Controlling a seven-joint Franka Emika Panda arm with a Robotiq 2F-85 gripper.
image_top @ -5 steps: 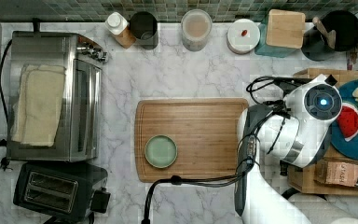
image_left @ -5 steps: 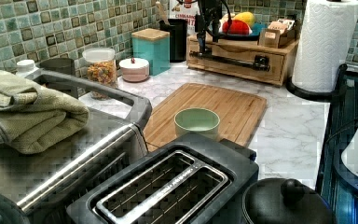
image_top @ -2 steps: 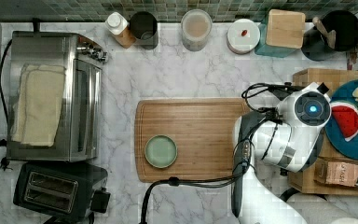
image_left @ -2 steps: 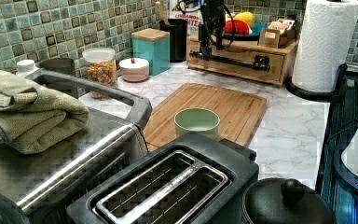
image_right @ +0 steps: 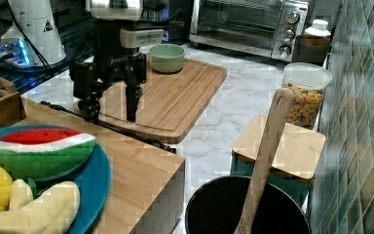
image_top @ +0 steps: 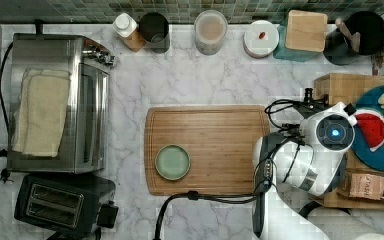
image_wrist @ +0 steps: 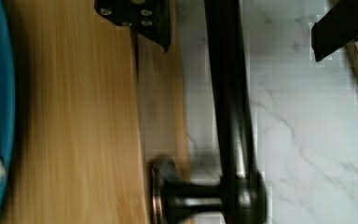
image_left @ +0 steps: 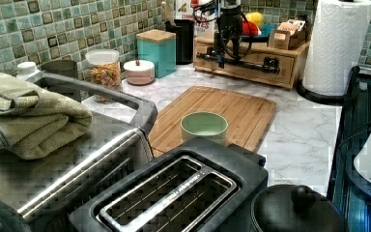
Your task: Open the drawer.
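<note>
While the drawer (image_left: 251, 65) looks shut, we log the tool (image_right: 111, 105) spread astride its bar handle (image_wrist: 230, 107); grip and pull remain.

A kitchen: a marble-patterned table (image_top: 205, 75) backed by a green mosaic tile wall (image_left: 53, 29) carries a toaster oven (image_top: 60, 115), a black 2-slot toaster (image_left: 174, 193), a bamboo cutting board (image_top: 215, 145), a cereal jar (image_left: 105, 72), a paper towel roll (image_left: 335, 43) and a utensil holder with a wooden spoon (image_right: 263, 161).
</note>
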